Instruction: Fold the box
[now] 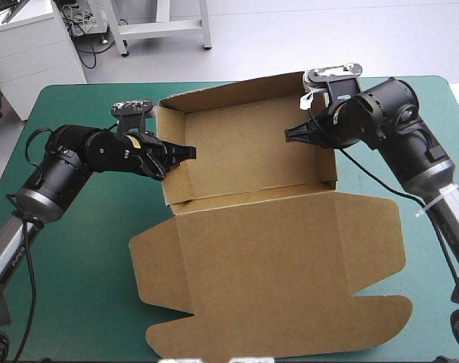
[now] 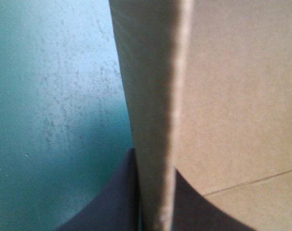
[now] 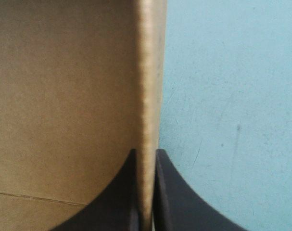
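Gripping: the left hand (image 1: 190, 153) is pinched almost together on the box's (image 1: 248, 151) left wall (image 1: 172, 125). In its wrist view the board's edge runs up between the two black fingers.
Right hand: the right hand (image 1: 289, 134) is nearly closed in the same way on the right wall (image 1: 327, 166), with the board's edge between its fingers.
Box: it is an open tray on the far half of the bench (image 1: 85, 242). The lid (image 1: 282, 257) lies flat toward the near edge with its flaps spread.
Stage: the side walls look raised and held, so I judge they are being set or tucked, with the lid not yet handled.
Risk, creasing: both hands hold thin board by its edge. A pull that is uneven or off the fold line could buckle a wall or crease it in the wrong place.
Risk, spring-back: if either hand lets go before the wall is locked in, the board may fall outward again.
Risk, skewing: the tray rests loose on the teal-green cover. If one hand pushes harder than the other, the whole box could turn or slide and drag the lid with it.
Risk, tearing: squeezing too hard near a corner could split the fold.
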Controlling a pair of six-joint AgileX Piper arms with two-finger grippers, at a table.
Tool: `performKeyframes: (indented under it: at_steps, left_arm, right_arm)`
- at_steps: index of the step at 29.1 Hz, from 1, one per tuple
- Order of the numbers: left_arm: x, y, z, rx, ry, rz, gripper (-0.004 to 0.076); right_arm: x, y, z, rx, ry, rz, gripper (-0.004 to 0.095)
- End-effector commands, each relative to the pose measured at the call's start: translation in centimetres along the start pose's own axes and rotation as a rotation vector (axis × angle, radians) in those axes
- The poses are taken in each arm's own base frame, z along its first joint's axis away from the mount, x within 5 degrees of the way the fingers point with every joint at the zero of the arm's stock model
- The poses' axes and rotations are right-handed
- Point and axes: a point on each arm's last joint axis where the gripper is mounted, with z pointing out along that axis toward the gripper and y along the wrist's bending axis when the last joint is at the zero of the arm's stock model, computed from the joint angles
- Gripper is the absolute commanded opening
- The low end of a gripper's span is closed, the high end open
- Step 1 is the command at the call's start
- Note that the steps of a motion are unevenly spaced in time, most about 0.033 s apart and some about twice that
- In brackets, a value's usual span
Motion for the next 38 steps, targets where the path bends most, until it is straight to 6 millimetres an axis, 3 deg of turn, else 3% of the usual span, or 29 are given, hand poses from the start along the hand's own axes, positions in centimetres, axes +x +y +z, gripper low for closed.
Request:
performKeyframes:
  at_steps: [1, 5, 11, 20, 25, 31, 35, 37, 38]
  left_arm:
    - [-0.9, -1.2, -2.0, 0.010, -0.084, 0.013, -0.0033]
    - [-1.0, -0.7, 0.4, -0.086, 0.083, 0.001, -0.0033]
    - [-2.2, -0.3, 4.0, -0.151, 0.173, 0.009, -0.0033]
    - [-2.6, 0.6, 8.9, -0.222, 0.280, 0.012, -0.0032]
    - [-2.6, 1.0, 10.5, -0.248, 0.306, 0.017, -0.0032]
    - [-2.7, 1.1, 10.9, -0.249, 0.302, 0.046, -0.0032]
    - [-2.7, 1.3, 11.3, -0.249, 0.315, 0.055, -0.0031]
    - [-2.6, 1.3, 11.6, -0.246, 0.319, 0.052, -0.0031]
    - [-2.6, 1.3, 11.7, -0.247, 0.321, 0.051, -0.0031]
  right_arm:
    - [-0.4, -0.3, -1.8, -0.007, -0.059, 0.012, -0.0017]
    - [0.2, -0.7, 1.1, 0.025, 0.042, 0.029, -0.0018]
    - [1.0, -1.5, 6.6, -0.063, 0.229, 0.050, -0.0018]
    - [1.4, -2.3, 11.3, -0.071, 0.339, 0.052, -0.0018]
    - [1.9, -2.2, 13.7, -0.063, 0.394, 0.049, -0.0018]
    - [2.4, -1.9, 15.6, -0.078, 0.444, 0.061, -0.0015]
    - [2.4, -1.9, 15.6, -0.087, 0.440, 0.020, 0.0079]
    - [2.4, -1.9, 15.6, -0.088, 0.440, 0.017, 0.0181]
    - [2.4, -1.9, 15.6, -0.088, 0.440, 0.017, 0.0303]
